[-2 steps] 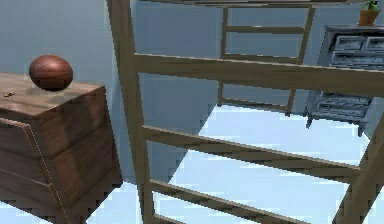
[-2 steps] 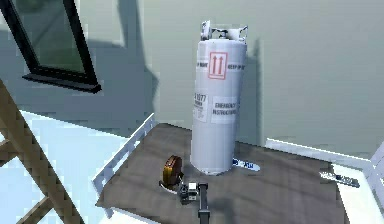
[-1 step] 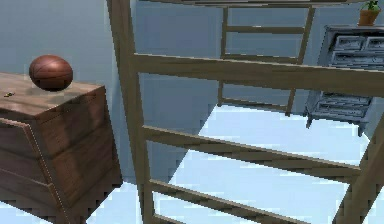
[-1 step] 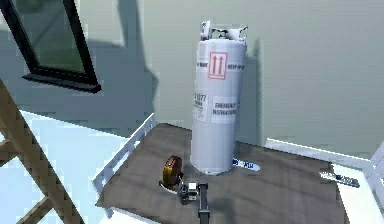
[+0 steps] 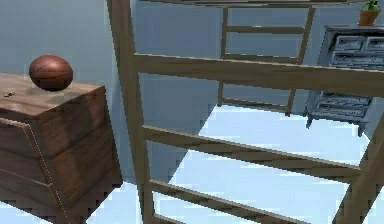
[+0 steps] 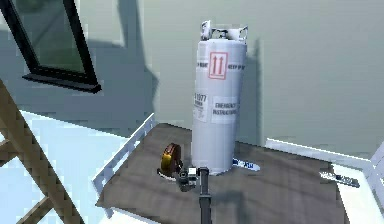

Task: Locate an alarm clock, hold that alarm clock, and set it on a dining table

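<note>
Ahead of us a wooden frame (image 5: 240,72) of posts and cross-rails spans the forward view from near the middle to the right edge, close in. Through its rails we see pale floor (image 5: 290,130) running back to the wall. A wooden dresser (image 5: 50,140) fills the lower left, its near corner just beside the frame's left post, so the gap between them is narrow.

Out to the arm's side, a tall grey tank (image 6: 218,100) stands upright on a dark tabletop (image 6: 290,190) with a pale raised rim along its left edge. A slanting wooden beam (image 6: 30,150) crosses the lower left corner, with open floor between it and the table. A dark-framed pane (image 6: 55,40) hangs on the wall at upper left.

A grey drawer cabinet (image 5: 350,70) stands against the far wall, with a small plant (image 5: 370,12) on top. A brown ball (image 5: 50,72) rests on the dresser.

Our arm (image 6: 204,200) rises over the table's near edge to the gripper (image 6: 184,178), near the tank's base. We cannot tell how its fingers are set or whether it holds anything. A small round amber thing (image 6: 171,157), clock-like in shape, sits on the tabletop just beyond the gripper, left of the tank. A flat pale item (image 6: 245,163) lies at the tank's right foot, and a slim dark-and-white item (image 6: 340,178) lies near the right edge.
</note>
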